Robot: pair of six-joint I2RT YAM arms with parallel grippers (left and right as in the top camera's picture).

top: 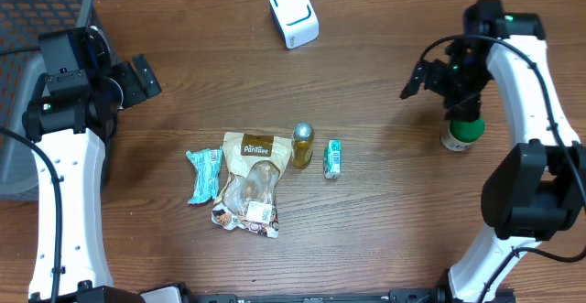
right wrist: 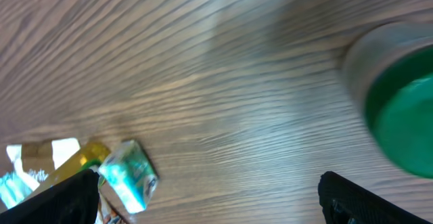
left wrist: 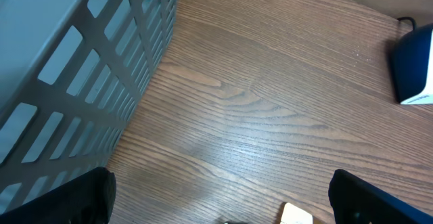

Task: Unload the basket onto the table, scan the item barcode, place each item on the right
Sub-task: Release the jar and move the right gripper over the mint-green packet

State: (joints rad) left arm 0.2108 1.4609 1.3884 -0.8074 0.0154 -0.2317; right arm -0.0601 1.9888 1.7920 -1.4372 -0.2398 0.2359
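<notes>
Overhead view: both grippers stand wide and hold nothing. The left gripper (top: 144, 76) hangs near the table's left edge, beside the basket (top: 46, 10). The right gripper (top: 414, 79) hovers near the right edge, just beside the green-lidded jar (top: 462, 132). The bag (top: 252, 182), teal packet (top: 204, 175), yellow bottle (top: 303, 145) and small carton (top: 332, 158) lie at the table's centre. The scanner (top: 293, 15) sits toward the far edge. Choose one item, grip it clear of its barcode, and turn that face squarely to the scanner. You can see no item in the basket's visible part. The jar's contents cannot be told.
</notes>
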